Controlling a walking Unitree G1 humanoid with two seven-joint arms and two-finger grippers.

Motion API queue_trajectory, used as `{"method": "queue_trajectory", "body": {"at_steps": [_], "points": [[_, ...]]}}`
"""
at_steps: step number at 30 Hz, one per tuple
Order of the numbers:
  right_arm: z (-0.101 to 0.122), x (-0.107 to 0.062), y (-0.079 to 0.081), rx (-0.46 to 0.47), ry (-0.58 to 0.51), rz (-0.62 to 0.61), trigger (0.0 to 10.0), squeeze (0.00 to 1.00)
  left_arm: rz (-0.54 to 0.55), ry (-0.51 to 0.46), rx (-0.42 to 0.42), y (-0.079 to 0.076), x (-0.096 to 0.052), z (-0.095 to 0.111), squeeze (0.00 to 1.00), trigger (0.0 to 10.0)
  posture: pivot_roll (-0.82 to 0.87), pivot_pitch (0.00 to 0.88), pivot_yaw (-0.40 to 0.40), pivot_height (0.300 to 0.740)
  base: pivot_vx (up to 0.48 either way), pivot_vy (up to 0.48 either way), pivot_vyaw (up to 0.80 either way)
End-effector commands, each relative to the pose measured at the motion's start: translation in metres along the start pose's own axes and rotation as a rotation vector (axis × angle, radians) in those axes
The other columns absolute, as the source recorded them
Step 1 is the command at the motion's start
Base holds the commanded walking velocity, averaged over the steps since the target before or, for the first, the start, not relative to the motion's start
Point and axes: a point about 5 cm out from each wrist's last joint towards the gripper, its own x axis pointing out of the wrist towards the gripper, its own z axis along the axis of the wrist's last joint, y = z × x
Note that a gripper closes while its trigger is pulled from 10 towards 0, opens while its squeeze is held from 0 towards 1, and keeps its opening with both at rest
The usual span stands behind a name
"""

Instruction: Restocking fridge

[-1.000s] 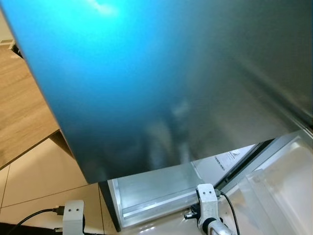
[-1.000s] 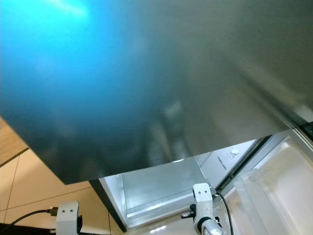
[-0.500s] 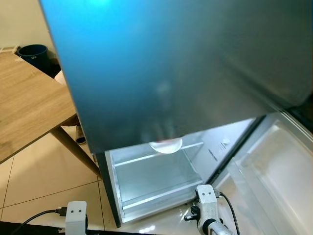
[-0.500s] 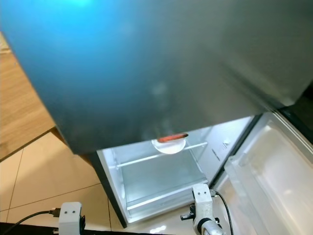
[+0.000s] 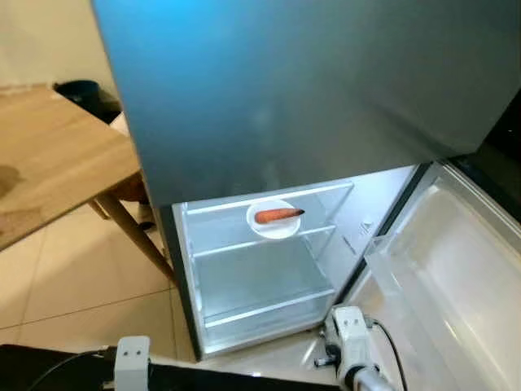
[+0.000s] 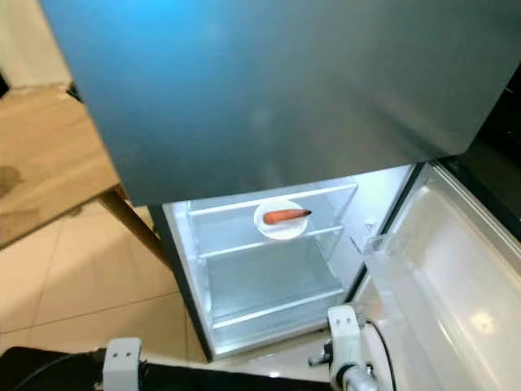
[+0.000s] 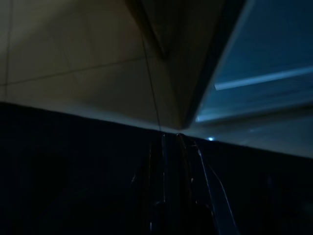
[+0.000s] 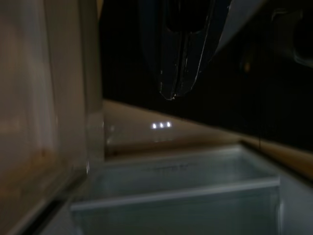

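Observation:
The fridge's lower compartment [image 5: 259, 281] stands open and lit. On its glass shelf [image 5: 236, 243] rests a white plate [image 5: 274, 229] with a carrot [image 5: 278, 215] lying across it. Below the shelf the space is bare. Both arms hang low at the bottom edge, in front of the fridge: the left wrist [image 5: 132, 360] over the floor, the right wrist [image 5: 350, 332] near the open door's foot. My right gripper [image 8: 172, 95] is shut with nothing in it, pointing down in front of the fridge. My left gripper [image 7: 168, 142] is dim, its fingers close together, holding nothing.
The closed upper door [image 5: 309, 90] looms above as a grey-blue sheet. The lower door [image 5: 464, 261] is swung out to the right, with a clear bin [image 5: 411, 297] on its inside. A wooden table [image 5: 49, 163] and a dark bin [image 5: 80, 89] are left, tiled floor [image 5: 73, 285] below.
The whole view has shifted: the fridge now sits farther off and its lower compartment, plate and carrot have come into sight. Both arms still hang low.

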Motion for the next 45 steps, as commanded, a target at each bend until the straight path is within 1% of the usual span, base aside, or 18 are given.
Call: {"method": "queue_trajectory", "body": {"at_steps": [1,10,15,21,33,45], "points": [[-0.001,0.0,0.0,-0.006,0.008,-0.002,10.0,0.0,0.003,0.018,0.0,0.0,-0.002,-0.004,0.0,10.0,-0.07,0.072,-0.051,0.74,-0.274,0.0,0.0],[0.0,0.0,0.0,-0.022,0.005,0.014,10.0,0.0,0.004,0.033,-0.003,0.0,-0.002,-0.006,0.0,10.0,-0.07,0.078,-0.052,0.74,-0.06,0.0,0.0],[0.0,0.0,0.0,-0.008,0.003,0.013,10.0,0.0,-0.004,0.039,0.005,0.0,-0.003,-0.007,0.0,10.0,-0.08,0.081,-0.05,0.74,0.0,0.0,-0.16],[0.0,0.0,0.001,-0.001,0.0,0.002,10.0,0.0,-0.041,0.044,0.038,-0.002,-0.001,-0.006,0.0,10.0,-0.08,0.084,-0.034,0.74,0.0,0.0,-0.73],[0.0,0.0,0.002,0.012,-0.004,-0.007,10.0,0.0,-0.075,0.022,0.06,-0.008,0.007,0.005,0.0,10.0,-0.08,0.085,-0.024,0.74,0.0,0.0,-0.8],[0.0,0.0,0.002,0.026,-0.006,-0.017,10.0,0.0,-0.107,0.012,0.083,-0.012,0.009,0.009,0.0,10.0,-0.08,0.081,-0.012,0.74,0.0,0.0,-0.8]]}}
